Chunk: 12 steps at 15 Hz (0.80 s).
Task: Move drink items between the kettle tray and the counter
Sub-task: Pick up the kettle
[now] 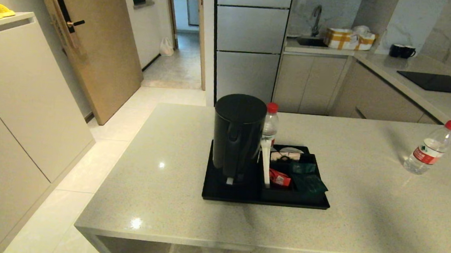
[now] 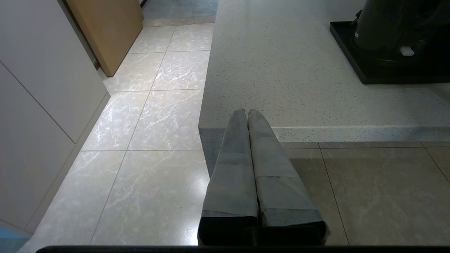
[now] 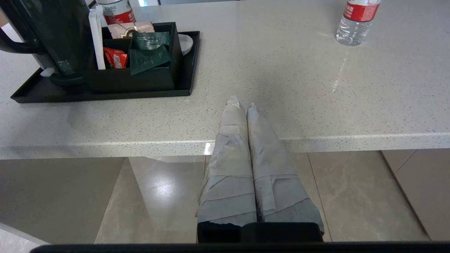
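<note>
From my head camera I look down on the counter point(image 1: 363, 217), a pale speckled slab; the kettle tray point(image 1: 224, 192) lies near its middle, a little to the left; the black kettle point(image 1: 237, 137) stands upright on the tray's left half; a water bottle point(image 1: 270, 124) with a red cap stands just behind and to the right of it, though whether it sits on the tray or just beyond it I cannot tell; the sachet box point(image 1: 284, 193) fills the tray's right half, with a dark green packet point(image 1: 308, 184) leaning over its near right corner and a red sachet point(image 1: 279, 178) beside it; a second water bottle point(image 1: 431, 147) stands far off to the right on bare stone, well apart from the tray; neither of my arms shows here. From my left wrist, my left gripper point(image 2: 246, 111) hangs at the counter's near edge by its left corner, fingers pressed together and holding nothing; the tray's corner and the kettle's foot lie further in to the right. From my right wrist, my right gripper point(image 3: 242, 103) hovers over the near edge of the counter, fingers likewise closed on nothing; the tray sits to its left, the lone bottle far to its right.
</note>
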Tool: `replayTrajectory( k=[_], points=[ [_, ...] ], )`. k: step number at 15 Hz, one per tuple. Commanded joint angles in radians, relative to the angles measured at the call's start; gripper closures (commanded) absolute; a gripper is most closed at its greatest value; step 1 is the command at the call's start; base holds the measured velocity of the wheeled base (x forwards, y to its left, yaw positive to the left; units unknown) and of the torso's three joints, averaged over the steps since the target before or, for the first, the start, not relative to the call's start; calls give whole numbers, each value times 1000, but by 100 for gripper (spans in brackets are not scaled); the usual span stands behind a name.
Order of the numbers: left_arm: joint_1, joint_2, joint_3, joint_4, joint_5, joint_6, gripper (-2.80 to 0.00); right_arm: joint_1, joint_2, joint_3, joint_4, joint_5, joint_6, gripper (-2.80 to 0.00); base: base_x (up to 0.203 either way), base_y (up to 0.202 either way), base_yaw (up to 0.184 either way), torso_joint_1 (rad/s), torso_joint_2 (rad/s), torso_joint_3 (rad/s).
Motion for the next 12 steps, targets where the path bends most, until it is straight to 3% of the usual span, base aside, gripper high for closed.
replayTrajectory(
  k=[1, 12],
  points=[
    [0, 1, 0, 0, 0, 0, 0, 0, 1, 0, -2, 0, -1, 0, 0, 0, 0, 0, 0, 0],
    [0, 1, 0, 0, 0, 0, 0, 0, 1, 0, -2, 0, -2, 0, 0, 0, 0, 0, 0, 0]
  ],
)
